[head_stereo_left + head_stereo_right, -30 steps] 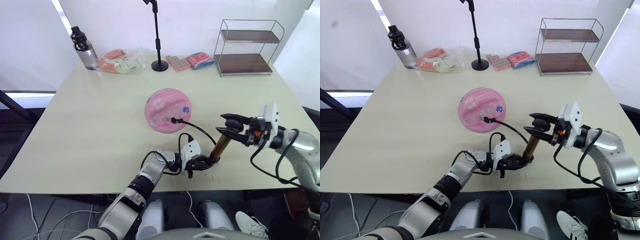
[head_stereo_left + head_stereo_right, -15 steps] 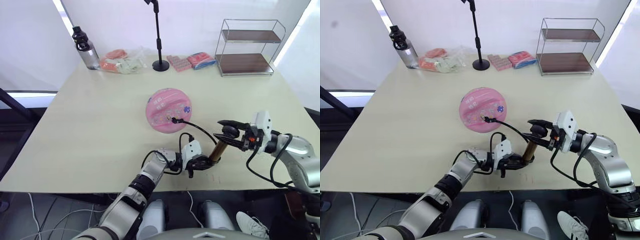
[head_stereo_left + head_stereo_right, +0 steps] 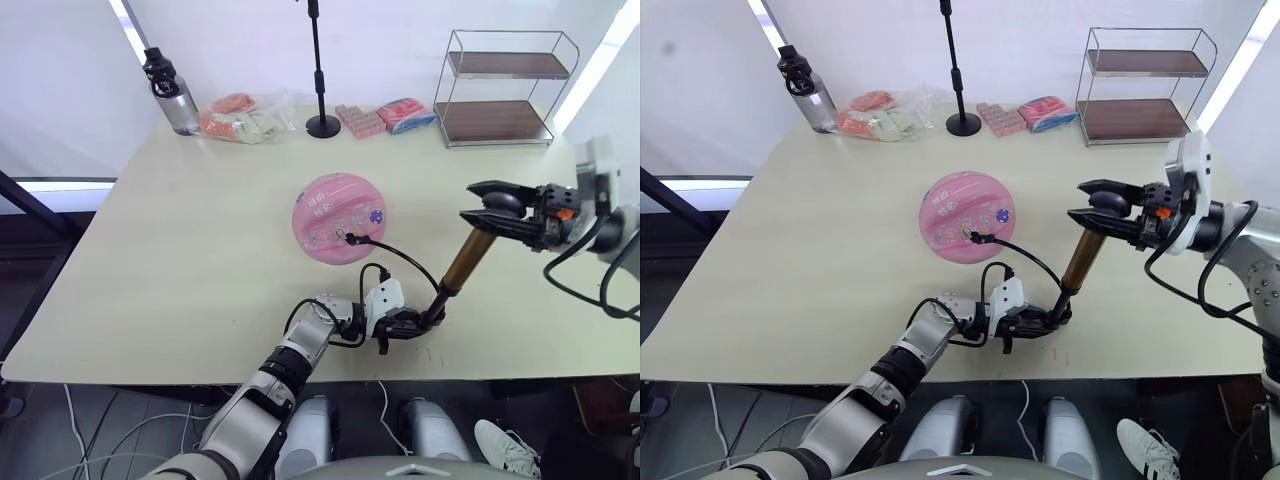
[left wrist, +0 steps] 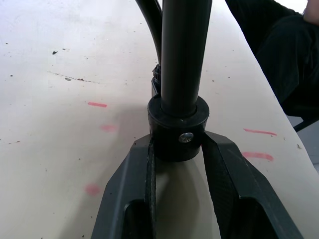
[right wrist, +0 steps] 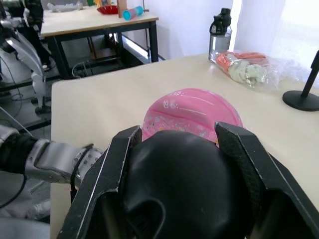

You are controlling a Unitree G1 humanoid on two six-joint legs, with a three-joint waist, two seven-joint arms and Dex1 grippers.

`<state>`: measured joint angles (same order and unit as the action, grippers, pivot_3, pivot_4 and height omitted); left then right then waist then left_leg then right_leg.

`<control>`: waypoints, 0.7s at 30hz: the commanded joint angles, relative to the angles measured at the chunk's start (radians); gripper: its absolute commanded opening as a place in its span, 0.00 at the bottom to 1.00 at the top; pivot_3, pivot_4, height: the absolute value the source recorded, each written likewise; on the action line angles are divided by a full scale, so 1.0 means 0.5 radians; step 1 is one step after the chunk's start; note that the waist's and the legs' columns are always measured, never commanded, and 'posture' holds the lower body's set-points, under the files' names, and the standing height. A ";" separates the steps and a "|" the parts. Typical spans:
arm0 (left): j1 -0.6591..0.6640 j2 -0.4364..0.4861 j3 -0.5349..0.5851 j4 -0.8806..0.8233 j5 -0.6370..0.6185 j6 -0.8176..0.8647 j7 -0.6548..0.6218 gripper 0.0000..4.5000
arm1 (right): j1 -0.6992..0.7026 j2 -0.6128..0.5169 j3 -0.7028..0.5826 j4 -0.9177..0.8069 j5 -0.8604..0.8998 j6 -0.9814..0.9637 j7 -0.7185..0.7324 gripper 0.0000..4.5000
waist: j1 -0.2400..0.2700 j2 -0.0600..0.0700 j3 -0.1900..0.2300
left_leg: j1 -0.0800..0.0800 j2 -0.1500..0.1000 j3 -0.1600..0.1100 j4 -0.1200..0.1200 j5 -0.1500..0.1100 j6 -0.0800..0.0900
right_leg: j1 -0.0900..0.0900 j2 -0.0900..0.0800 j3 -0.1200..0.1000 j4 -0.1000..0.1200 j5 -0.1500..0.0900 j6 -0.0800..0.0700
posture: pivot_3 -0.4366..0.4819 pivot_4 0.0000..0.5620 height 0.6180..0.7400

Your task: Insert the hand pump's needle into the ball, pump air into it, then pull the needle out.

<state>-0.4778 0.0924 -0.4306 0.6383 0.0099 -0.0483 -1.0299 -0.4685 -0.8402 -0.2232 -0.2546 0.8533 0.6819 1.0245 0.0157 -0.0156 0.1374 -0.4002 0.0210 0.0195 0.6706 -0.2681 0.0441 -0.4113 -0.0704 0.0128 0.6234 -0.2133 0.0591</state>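
Note:
The pink ball (image 3: 338,218) rests near the table's middle. The thin black hose (image 3: 400,262) runs from it to the hand pump (image 3: 466,258), which leans up to the right. The needle's black fitting (image 3: 349,238) sits against the ball; the pin itself is hidden. My left gripper (image 3: 412,324) is shut on the pump's black bottom cap (image 4: 177,132), low on the table near the front edge. My right gripper (image 3: 470,203) is shut on the black T-handle (image 5: 184,184), held high to the right of the ball (image 5: 192,112).
Along the back edge stand a dark bottle (image 3: 170,95), a plastic bag of items (image 3: 240,120), a black stand (image 3: 322,125), coloured packets (image 3: 385,115) and a wire shelf (image 3: 505,90). The table's front edge runs just below my left gripper.
My right gripper pushed the handle down, then drew it up and to the right, so the pump now stands longer. The left gripper kept hold of the bottom cap.

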 commanded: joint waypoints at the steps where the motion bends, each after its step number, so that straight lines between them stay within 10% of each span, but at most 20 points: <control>1: 0.071 0.048 -0.057 0.169 0.108 0.083 0.025 0.21 | -0.225 -0.117 -0.214 -0.001 0.228 0.109 0.018 0.41 | 0.001 0.002 0.003 | 0.000 0.000 0.000 0.000 0.000 0.000 | 0.000 0.000 0.000 0.000 0.000 0.000 | 0.48 0.27 1.00; 11: 0.059 0.056 -0.056 0.186 0.111 0.068 0.029 0.21 | -0.443 -0.171 -0.243 0.024 0.297 0.246 0.000 0.41 | -0.002 0.004 0.024 | -0.011 0.000 -0.001 0.000 0.000 0.000 | -0.011 0.000 0.000 0.000 0.000 0.000 | 0.48 0.27 1.00; 21: 0.043 0.052 -0.054 0.201 0.111 0.060 0.034 0.21 | 0.007 -0.021 -0.047 -0.139 -0.042 -0.072 0.054 0.40 | -0.004 0.001 0.021 | -0.016 -0.006 -0.009 0.002 0.000 0.000 | -0.011 0.002 -0.009 0.001 0.005 0.008 | 0.48 0.27 1.00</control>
<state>-0.4953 0.0908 -0.4330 0.6493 0.0145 -0.0584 -1.0209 -0.5027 -0.8618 -0.2626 -0.2989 0.8651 0.6812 1.0410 0.0136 -0.0149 0.1480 -0.4059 0.0180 0.0155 0.6717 -0.2681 0.0441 -0.4149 -0.0696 0.0086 0.6239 -0.2120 0.0617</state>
